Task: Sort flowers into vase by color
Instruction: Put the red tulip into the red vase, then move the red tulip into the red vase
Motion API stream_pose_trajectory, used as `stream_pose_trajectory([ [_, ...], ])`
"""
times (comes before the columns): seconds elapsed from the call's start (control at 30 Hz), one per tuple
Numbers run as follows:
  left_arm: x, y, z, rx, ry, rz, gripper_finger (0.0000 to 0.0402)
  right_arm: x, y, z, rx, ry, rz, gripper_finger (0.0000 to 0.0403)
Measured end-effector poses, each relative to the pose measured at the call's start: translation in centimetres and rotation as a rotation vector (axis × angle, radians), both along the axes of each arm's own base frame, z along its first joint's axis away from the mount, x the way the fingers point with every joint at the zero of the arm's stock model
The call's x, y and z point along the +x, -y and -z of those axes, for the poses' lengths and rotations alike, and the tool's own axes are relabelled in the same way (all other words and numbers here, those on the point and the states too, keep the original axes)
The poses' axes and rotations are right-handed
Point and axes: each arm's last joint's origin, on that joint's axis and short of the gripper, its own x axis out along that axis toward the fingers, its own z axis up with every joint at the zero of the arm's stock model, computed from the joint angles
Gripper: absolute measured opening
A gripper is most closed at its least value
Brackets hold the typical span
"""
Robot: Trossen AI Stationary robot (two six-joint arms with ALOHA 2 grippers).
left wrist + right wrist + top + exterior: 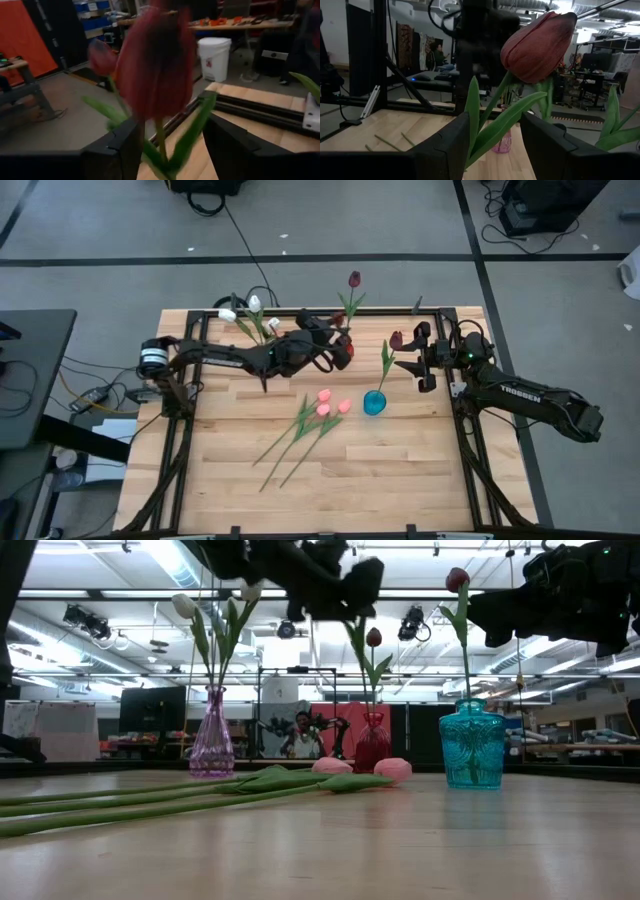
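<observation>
Three pink tulips (322, 406) lie flat on the table's middle. White tulips (185, 606) stand in a purple vase (212, 745). A red vase (372, 745) holds one dark red tulip (373, 637). A second dark red tulip (155, 65) stands between the open fingers of my left gripper (172, 150), which hovers over the red vase (343, 352). A blue vase (374, 402) holds another dark red tulip (396, 338). Its stem (495, 107) rises between the open fingers of my right gripper (495, 150), which is level at the vase's right (410, 365).
Black frame rails (440, 310) run along the table's far and side edges. The long pink tulip stems (285, 445) slant toward the near left. The near right of the table (400, 480) is bare wood. A person (300, 730) sits far off in the room behind.
</observation>
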Motion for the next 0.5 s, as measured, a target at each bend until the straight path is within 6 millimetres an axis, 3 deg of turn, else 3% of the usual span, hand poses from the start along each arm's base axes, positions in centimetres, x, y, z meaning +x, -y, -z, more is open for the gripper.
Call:
stream_pose_trajectory([
  [0.17,-1.3,1.9,-2.4,0.012,0.031,-0.017,0.0205,0.0,0.0,0.0,0.0,0.0,0.0,0.0187],
  [0.5,-2.3,5.2,-3.9,0.11,-0.035,-0.006,0.0204,0.0,0.0,0.0,0.003,0.0,0.0,0.0187],
])
